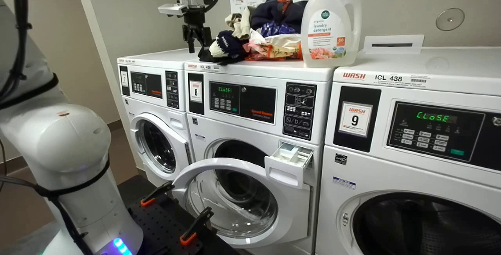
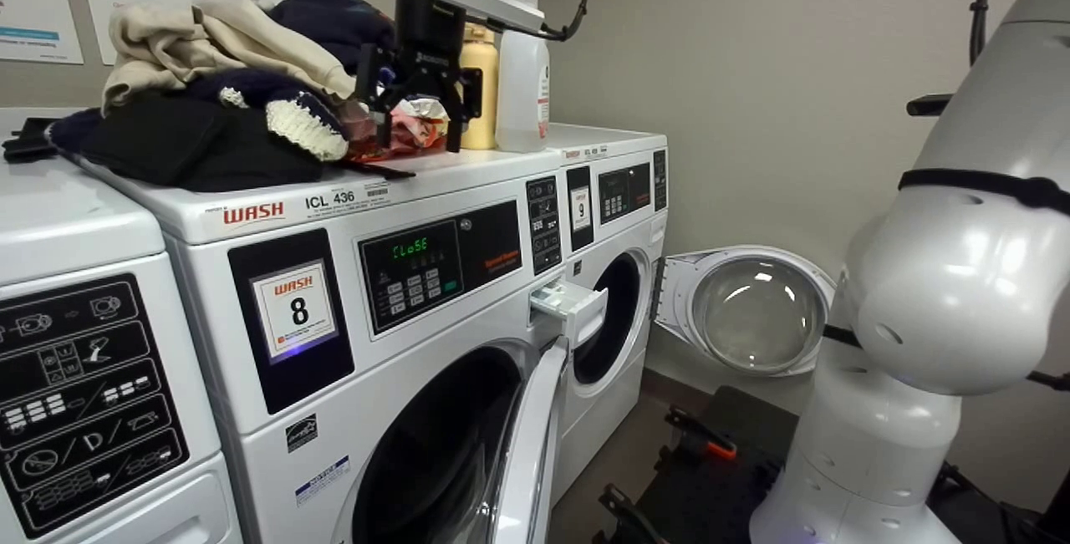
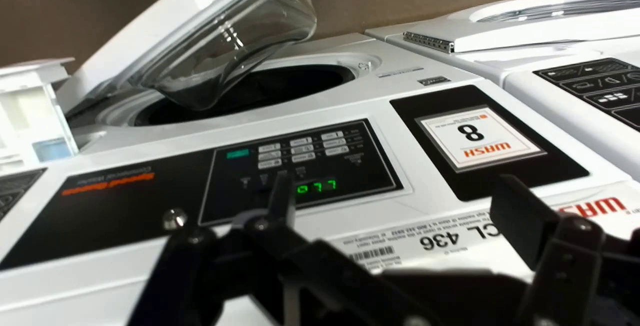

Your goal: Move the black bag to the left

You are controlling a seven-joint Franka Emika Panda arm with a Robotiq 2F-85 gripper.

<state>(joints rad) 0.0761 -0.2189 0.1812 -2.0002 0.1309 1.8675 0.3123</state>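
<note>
The black bag [image 2: 201, 143] lies flat and soft at the front of the clothes pile on the middle washer. Dark strap-like ends stick out on both sides of it. In an exterior view only a small part of the bag [image 1: 207, 55] shows, low beside the pile. My gripper [image 1: 199, 43] points down close above that part. From the opposite angle the gripper [image 2: 418, 139] appears near the washer's front edge, beside the bag. Its fingers stand wide apart, with nothing held between them. Low in the wrist view, behind the gripper [image 3: 395, 193], a dark shape is too blurred to identify.
Dark and beige clothing [image 2: 226, 34] is heaped behind the bag. An orange snack packet [image 1: 274, 52], a white detergent jug [image 1: 330, 24] and a yellow bottle [image 2: 479, 88] stand beside it. Below, the washer door [image 1: 235, 200] and soap drawer [image 1: 289, 165] hang out.
</note>
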